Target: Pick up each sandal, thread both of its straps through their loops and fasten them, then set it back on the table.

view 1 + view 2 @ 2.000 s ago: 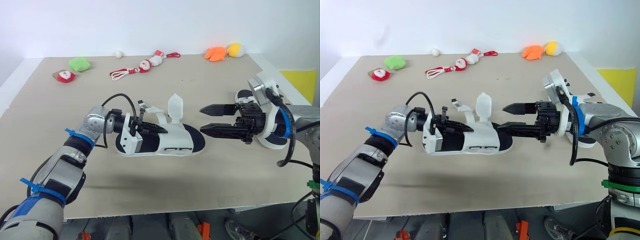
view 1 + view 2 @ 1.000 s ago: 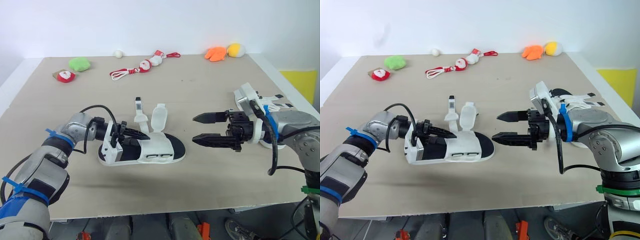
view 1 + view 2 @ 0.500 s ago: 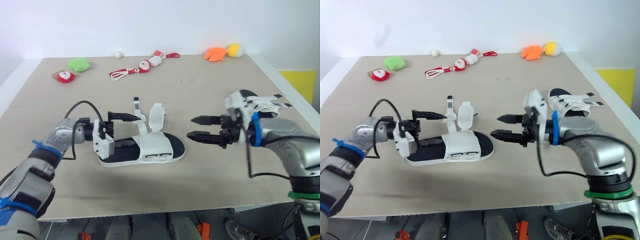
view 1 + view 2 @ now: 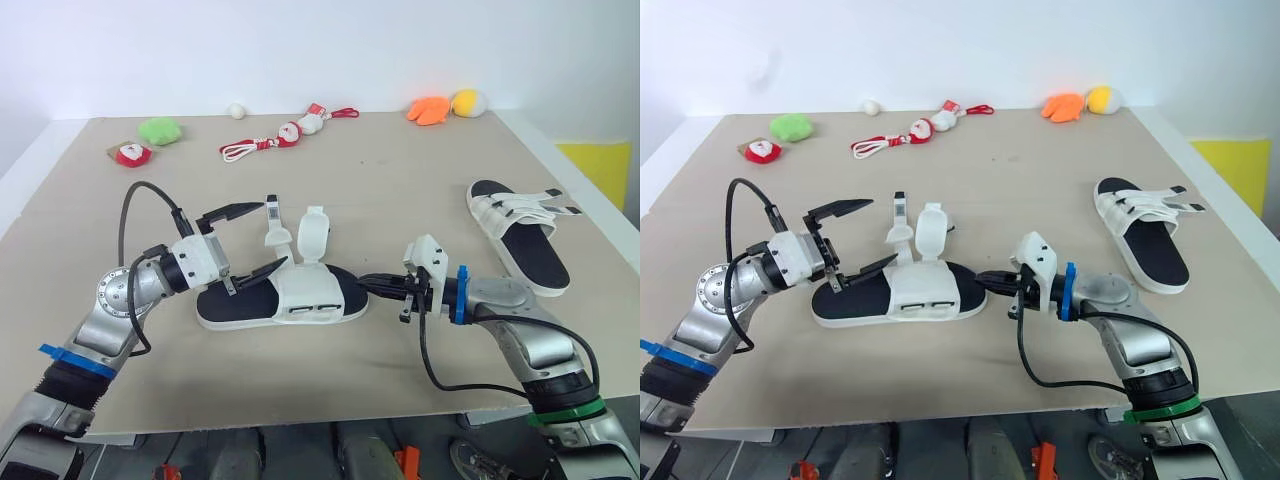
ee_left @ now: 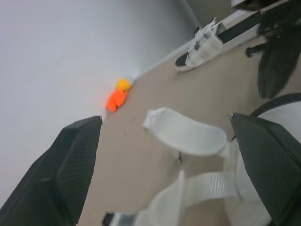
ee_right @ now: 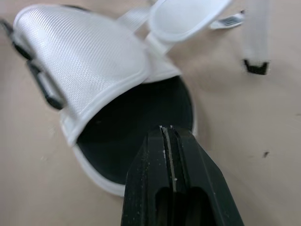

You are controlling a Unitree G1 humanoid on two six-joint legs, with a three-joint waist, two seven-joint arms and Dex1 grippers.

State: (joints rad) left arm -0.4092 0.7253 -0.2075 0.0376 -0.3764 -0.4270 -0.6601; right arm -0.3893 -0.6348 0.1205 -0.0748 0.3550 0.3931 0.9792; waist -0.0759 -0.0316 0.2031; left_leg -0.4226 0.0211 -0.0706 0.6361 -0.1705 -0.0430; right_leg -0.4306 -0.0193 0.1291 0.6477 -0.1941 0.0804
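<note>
A white sandal with a black insole (image 4: 285, 296) lies flat mid-table, its two straps (image 4: 314, 232) standing up unfastened. My left gripper (image 4: 247, 243) is open just off the sandal's heel, one finger above it and one level with it, holding nothing. My right gripper (image 4: 366, 283) is shut and empty, its tip at the sandal's toe. In the right wrist view the shut fingers (image 6: 168, 141) end over the toe rim; contact is unclear. A second sandal (image 4: 517, 229) lies at the table's right, with its straps across it.
Along the table's far edge lie a green plush (image 4: 158, 128), a red-and-white plush (image 4: 131, 153), Santa toys on a cord (image 4: 290, 130), a white ball (image 4: 236, 108) and orange (image 4: 432, 108) and yellow (image 4: 468, 100) toys. The table's front edge (image 4: 300, 420) runs close below both arms.
My left gripper opened, let go of the sandal's heel and drew back a little. My right gripper closed and came down and left to the toe. The sandal now rests on the table.
</note>
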